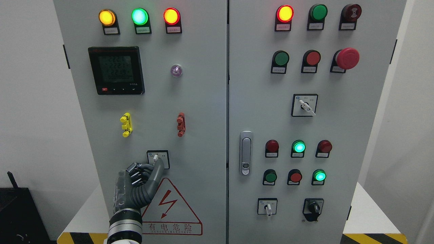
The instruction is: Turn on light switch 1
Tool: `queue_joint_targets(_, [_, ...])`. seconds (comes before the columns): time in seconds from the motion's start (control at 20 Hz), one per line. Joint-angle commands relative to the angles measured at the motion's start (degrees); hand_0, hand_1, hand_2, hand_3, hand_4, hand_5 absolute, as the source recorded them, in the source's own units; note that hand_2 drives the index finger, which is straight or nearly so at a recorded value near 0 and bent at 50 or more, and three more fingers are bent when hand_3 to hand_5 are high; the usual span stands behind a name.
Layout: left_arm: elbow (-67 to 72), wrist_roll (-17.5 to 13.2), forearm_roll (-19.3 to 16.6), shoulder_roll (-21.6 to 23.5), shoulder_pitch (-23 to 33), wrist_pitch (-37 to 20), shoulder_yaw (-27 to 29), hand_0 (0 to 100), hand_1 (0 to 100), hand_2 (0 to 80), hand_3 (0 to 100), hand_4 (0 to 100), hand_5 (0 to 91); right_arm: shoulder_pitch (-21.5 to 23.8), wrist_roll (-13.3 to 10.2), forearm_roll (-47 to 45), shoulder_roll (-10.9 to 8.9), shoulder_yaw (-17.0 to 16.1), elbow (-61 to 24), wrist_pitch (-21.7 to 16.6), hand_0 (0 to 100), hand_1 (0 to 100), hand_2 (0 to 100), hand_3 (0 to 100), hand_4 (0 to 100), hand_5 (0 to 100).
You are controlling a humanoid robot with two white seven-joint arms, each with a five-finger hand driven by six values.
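Observation:
A small rotary switch [156,158] with a white knob sits on a white square plate low on the left cabinet door [200,112]. My left hand [140,183] reaches up from the bottom edge. Its thumb tip [158,165] touches the plate just below the knob. The other fingers [135,171] are curled in beside it. The knob points straight up. The right arm does not show.
Above the switch are a yellow clip [126,124], a red clip [181,124], a digital meter [116,70] and lit lamps. A warning triangle [169,206] lies below. The right door carries a handle [245,152], push buttons and more rotary switches [304,105].

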Motion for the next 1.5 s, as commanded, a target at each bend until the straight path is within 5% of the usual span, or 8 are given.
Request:
queue_joint_targets(0.0, [0.2, -0.1, -0.4, 0.0, 0.0, 0.0, -0.1, 33, 60, 62.0, 90, 94, 84.5, 0.0, 0.0, -1.4, 0.00, 0.0, 0.0, 0.0, 0, 0, 0, 0, 0, 0])
queue_joint_targets(1.45, [0.2, -0.1, -0.4, 0.0, -0.1, -0.1, -0.1, 56, 54, 62.6, 91, 95, 85.0, 0.0, 0.0, -1.4, 0.00, 0.0, 0.0, 0.0, 0, 0, 0, 0, 0, 0])
